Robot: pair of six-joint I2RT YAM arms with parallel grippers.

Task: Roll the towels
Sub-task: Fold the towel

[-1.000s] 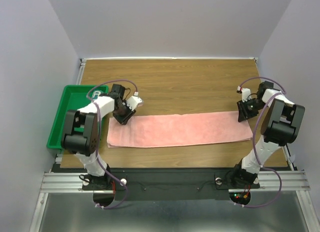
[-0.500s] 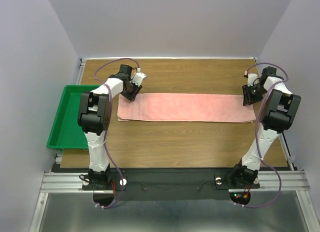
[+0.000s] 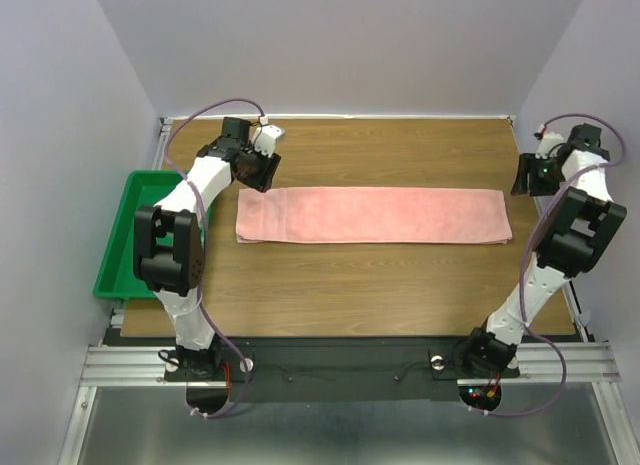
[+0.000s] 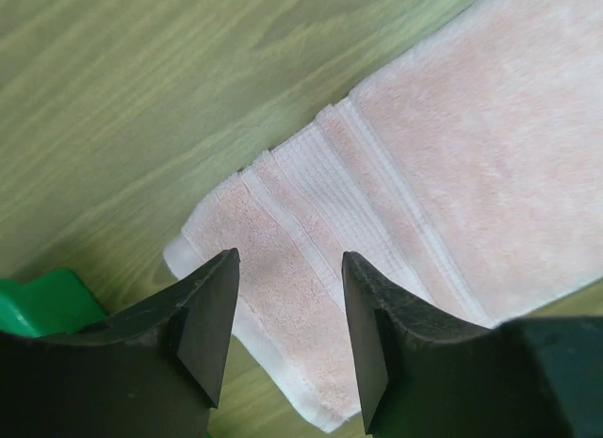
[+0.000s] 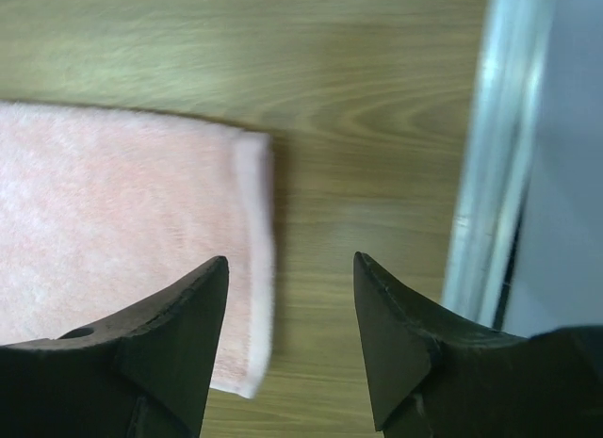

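Note:
The salmon-pink towel (image 3: 370, 215) lies flat as a long folded strip across the middle of the table. My left gripper (image 3: 257, 173) is open and empty just off the strip's far-left corner; in the left wrist view the towel's banded end (image 4: 320, 212) lies under the open gripper (image 4: 290, 268). My right gripper (image 3: 527, 178) is open and empty beyond the strip's right end; in the right wrist view the towel's right edge (image 5: 247, 231) sits by the left finger of the gripper (image 5: 290, 268). The white printed towel is out of view.
A green tray (image 3: 128, 235) hangs off the table's left edge, its corner also in the left wrist view (image 4: 42, 301). A metal rail (image 5: 495, 155) runs along the table's right edge next to my right gripper. Purple walls close in on three sides.
Both grippers let go of the towel's ends and lifted back and outward. The towel was carried further from the arms' bases and laid flat, and now lies still.

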